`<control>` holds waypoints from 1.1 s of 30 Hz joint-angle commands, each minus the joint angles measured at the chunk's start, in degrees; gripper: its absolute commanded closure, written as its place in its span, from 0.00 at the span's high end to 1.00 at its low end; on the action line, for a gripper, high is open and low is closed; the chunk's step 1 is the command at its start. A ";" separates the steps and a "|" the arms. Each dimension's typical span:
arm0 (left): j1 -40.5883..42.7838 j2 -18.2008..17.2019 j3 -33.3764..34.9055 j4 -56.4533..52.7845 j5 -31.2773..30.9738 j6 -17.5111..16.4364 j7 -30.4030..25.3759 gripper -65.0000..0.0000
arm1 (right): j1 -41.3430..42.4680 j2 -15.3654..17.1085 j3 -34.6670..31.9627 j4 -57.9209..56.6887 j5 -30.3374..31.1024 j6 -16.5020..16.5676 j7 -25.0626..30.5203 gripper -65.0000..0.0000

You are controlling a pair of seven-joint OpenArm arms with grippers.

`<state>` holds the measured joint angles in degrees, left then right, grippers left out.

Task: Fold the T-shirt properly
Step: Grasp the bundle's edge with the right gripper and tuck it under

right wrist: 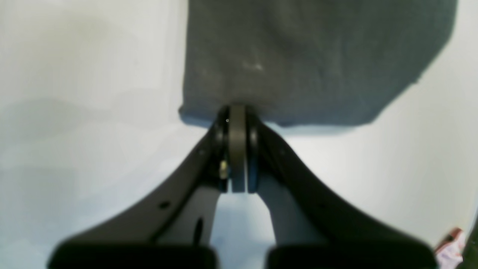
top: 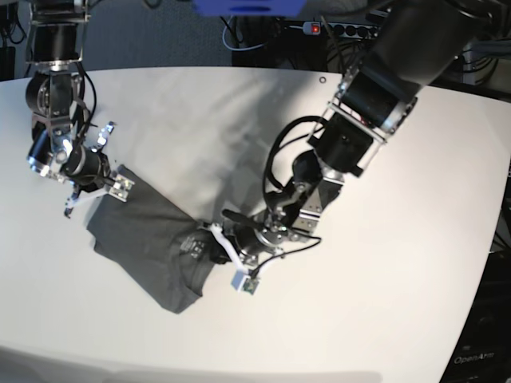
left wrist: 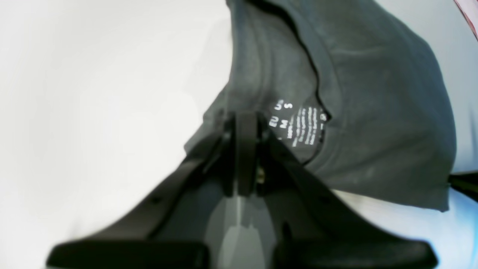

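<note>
The dark grey T-shirt (top: 144, 243) lies bunched on the white table (top: 399, 279), left of centre. In the left wrist view, my left gripper (left wrist: 244, 121) is shut on a fold of the T-shirt (left wrist: 373, 112) next to the white printed label mark (left wrist: 300, 125) by the collar. In the base view, the left gripper (top: 201, 243) is at the shirt's right side. My right gripper (right wrist: 237, 112) is shut on the edge of the T-shirt (right wrist: 298, 56). In the base view, the right gripper (top: 110, 188) is at the shirt's upper left corner.
Cables and a power strip (top: 319, 28) lie behind the table's far edge. The table's curved right edge (top: 499, 239) is far from the shirt. A small pink-red object (right wrist: 450, 243) shows at the right wrist view's lower right corner.
</note>
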<state>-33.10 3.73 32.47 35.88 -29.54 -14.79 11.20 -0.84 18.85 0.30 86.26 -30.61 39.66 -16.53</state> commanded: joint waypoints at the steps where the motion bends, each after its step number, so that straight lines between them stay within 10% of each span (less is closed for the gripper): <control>1: -1.93 0.36 -0.16 0.83 -0.48 -0.47 -1.58 0.03 | 1.68 0.62 0.28 -0.15 0.41 0.34 1.37 0.00; 11: -2.99 0.80 -0.42 0.83 -0.48 -0.20 -2.01 0.03 | 2.47 -1.14 0.45 -4.37 0.41 0.34 4.18 0.00; 33: -8.00 0.54 -0.69 -5.06 -1.01 -0.03 -7.29 0.03 | -7.20 -17.75 0.10 7.06 -6.09 0.34 1.46 0.00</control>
<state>-38.92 3.81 31.99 29.89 -30.06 -14.52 5.45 -8.29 1.04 0.43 92.25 -37.10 39.66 -15.81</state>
